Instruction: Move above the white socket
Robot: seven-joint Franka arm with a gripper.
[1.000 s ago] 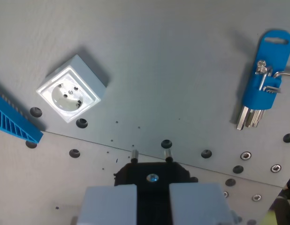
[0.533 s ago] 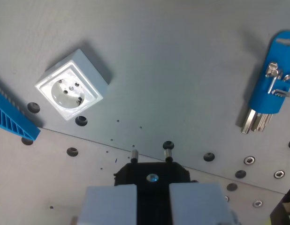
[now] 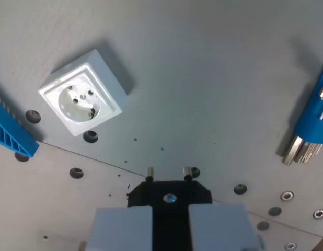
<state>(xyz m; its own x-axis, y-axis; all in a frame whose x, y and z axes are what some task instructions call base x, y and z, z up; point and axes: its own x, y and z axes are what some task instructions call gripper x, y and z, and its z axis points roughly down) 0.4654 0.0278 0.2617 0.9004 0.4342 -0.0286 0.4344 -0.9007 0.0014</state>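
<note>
The white socket (image 3: pixel 83 101) is a square box with a round two-hole face, lying on the grey table at the wrist view's upper left. My gripper (image 3: pixel 170 212) is at the bottom centre, with pale fingers (image 3: pixel 122 227) on either side. It is shut on a black plug (image 3: pixel 170 196) whose two metal pins (image 3: pixel 149 172) point toward the table. The socket lies up and to the wrist view's left of the plug, well apart from it.
A blue holder with metal hex keys (image 3: pixel 314 123) sits at the right edge, partly cut off. A blue ribbed part (image 3: pixel 10 133) lies at the left edge. A grey plate with bolt holes (image 3: pixel 76 172) covers the lower part of the view.
The camera has moved closer to the table. The socket looks larger, and the blue holder has slid toward the right edge. The plug stays in the gripper.
</note>
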